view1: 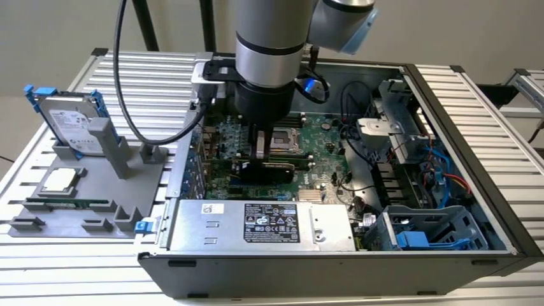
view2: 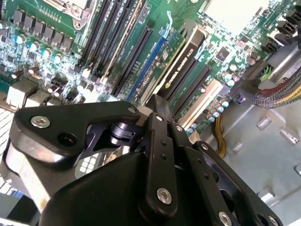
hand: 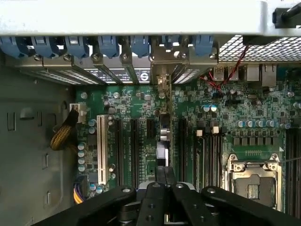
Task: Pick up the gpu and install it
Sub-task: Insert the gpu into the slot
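Exterior view: claw (view1: 262, 153) upright on gpu (view1: 270, 167)

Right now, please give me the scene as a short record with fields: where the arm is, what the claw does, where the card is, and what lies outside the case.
arm position: reaching down into the open computer case
claw: shut on the gpu
gpu: standing on edge over the motherboard slots, gripped at its top edge
gpu bracket end: against the rear slot openings in the first wrist view
outside the case: hard drive upright in a grey holder, at the exterior view's left
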Controlling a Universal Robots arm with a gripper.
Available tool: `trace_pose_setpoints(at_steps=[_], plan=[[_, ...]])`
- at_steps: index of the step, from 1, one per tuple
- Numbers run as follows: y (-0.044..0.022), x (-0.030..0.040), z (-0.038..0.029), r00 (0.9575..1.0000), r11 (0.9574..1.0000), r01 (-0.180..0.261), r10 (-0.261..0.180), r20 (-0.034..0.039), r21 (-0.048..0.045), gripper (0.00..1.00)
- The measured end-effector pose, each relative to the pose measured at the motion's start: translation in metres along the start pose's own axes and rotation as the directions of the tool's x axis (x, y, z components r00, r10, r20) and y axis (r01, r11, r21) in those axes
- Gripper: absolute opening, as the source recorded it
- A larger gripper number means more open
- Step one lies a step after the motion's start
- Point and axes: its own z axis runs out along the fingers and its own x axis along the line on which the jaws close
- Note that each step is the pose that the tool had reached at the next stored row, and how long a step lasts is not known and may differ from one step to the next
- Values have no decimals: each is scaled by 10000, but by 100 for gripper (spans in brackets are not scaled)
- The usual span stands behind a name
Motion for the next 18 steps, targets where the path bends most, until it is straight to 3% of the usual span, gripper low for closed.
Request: trace_pose_setpoints(at_steps=[13, 15, 18], plan=[[-14, 3, 129, 10000, 10000, 1, -1, -9, -5, 0], [-14, -2, 99, 10000, 10000, -1, 1, 14, 3, 0], [-10, -2, -39, 10000, 10000, 1, -1, 3, -1, 0]])
